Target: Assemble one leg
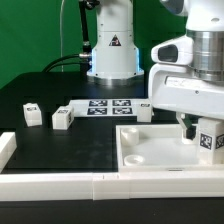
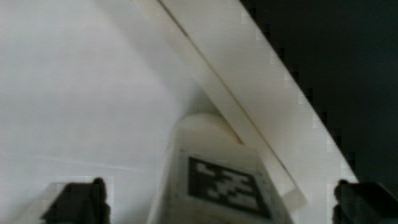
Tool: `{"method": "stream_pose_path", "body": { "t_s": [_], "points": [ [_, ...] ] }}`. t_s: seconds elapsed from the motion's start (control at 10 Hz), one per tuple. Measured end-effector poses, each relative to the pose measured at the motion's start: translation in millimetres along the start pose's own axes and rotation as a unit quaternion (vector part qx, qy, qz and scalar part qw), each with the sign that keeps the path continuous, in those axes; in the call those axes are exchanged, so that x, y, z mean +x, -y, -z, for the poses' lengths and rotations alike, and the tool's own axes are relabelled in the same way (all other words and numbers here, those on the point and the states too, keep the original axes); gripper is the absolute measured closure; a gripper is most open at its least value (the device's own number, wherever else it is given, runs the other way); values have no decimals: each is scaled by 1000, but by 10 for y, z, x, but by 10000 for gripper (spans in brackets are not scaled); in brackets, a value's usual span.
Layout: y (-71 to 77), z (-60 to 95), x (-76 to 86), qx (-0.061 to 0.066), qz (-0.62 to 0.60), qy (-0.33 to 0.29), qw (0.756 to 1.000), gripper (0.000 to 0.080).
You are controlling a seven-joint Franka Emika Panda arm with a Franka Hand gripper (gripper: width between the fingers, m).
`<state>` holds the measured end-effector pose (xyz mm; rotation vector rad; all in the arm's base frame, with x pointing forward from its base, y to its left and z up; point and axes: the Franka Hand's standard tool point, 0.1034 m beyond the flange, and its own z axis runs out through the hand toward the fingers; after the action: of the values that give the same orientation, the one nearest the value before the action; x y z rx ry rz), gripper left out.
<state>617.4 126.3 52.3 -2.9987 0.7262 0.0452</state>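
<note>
over tray [image 1: 135,150] (white): open claw at [image 1: 204,143] leg [image 1: 209,139].

White leg [image 1: 208,137], black-and-white square marker [image 1: 209,141]

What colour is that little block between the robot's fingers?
White, with a black-and-white square marker; the leg shows best in the wrist view, between the hand fingers.
</note>
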Motion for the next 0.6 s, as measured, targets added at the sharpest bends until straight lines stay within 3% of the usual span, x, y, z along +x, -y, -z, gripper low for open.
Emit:
{"method": "stream_pose_path", "body": {
  "t_s": [0.3, 0.6],
  "points": [
    [-18, 14, 21, 1, 171, -1, 985, 151],
    [-17, 34, 42, -5, 361, -6, 932, 151]
  ]
}}
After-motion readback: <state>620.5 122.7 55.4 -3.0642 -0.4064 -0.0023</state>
